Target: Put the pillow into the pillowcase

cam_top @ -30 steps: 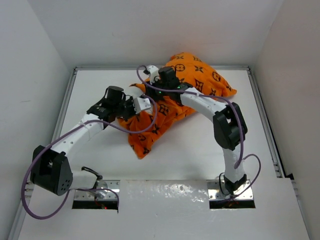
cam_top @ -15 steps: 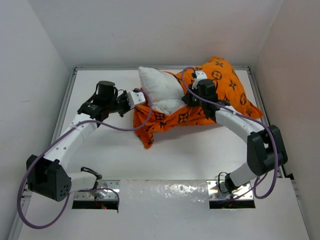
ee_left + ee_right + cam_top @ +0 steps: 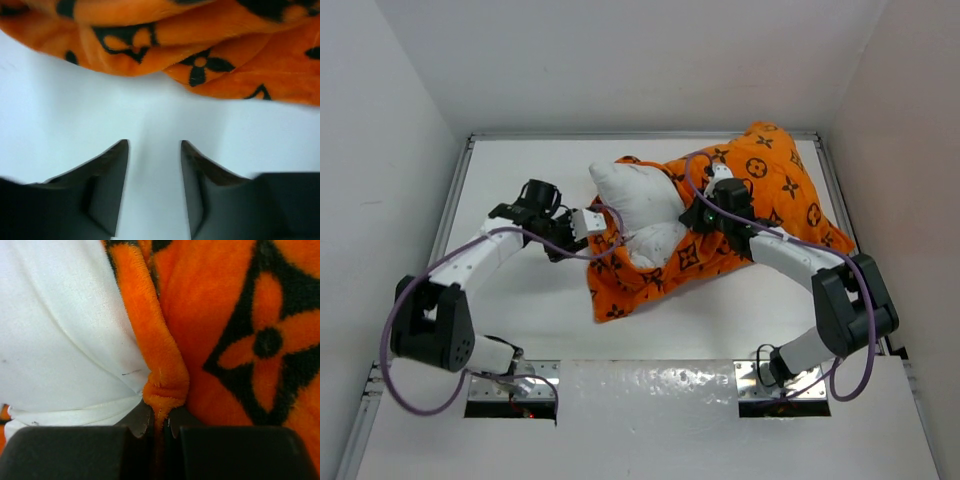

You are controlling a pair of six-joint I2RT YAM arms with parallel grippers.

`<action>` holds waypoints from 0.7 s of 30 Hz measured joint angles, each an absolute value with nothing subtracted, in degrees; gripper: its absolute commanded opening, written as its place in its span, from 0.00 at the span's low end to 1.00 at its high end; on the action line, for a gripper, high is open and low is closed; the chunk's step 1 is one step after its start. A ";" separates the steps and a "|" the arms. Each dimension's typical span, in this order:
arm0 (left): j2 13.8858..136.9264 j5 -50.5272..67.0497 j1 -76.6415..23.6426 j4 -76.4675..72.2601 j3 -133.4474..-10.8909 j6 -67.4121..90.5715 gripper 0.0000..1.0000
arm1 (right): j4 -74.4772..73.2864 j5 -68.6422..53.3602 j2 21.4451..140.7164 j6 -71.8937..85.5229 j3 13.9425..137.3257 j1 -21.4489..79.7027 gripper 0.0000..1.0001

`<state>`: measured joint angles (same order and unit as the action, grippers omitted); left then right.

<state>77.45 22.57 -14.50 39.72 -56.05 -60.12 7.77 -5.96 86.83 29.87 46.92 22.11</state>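
The white pillow (image 3: 638, 205) lies at mid-table, its left end bare and its right part inside the orange monogram pillowcase (image 3: 770, 190). My right gripper (image 3: 700, 218) is shut on the pillowcase's folded hem at the mouth. In the right wrist view the hem (image 3: 162, 390) is pinched between the jaws, with the pillow (image 3: 65, 330) just left of it. My left gripper (image 3: 588, 224) stands open beside the pillowcase's left edge. In the left wrist view only bare table shows between its fingertips (image 3: 154, 145), and the pillowcase (image 3: 200, 45) lies a little beyond them.
White walls close in the table (image 3: 520, 300) on the left, back and right, with a raised rail (image 3: 848, 240) along the right side. Purple cables loop over both arms. The pillowcase's loose lower corner (image 3: 610, 300) trails toward the near edge.
The right arm swung right, closed on the pillowcase hem and pulled it, baring the pillow's left end. The left gripper then opened, let go of the fabric and drew nearer.
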 measured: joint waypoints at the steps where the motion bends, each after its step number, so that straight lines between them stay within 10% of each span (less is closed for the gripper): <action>1: 79.72 22.11 -14.04 40.25 -56.40 -59.11 0.53 | 8.25 -6.02 87.07 30.22 46.89 22.39 0.00; 13: 87.48 25.02 -13.17 29.69 -74.06 -27.29 0.54 | 12.08 -5.93 87.22 32.38 45.60 24.14 0.00; 21: 98.32 28.21 -13.13 28.84 -72.16 -12.53 0.32 | 12.19 -5.56 87.20 32.56 45.60 24.14 0.00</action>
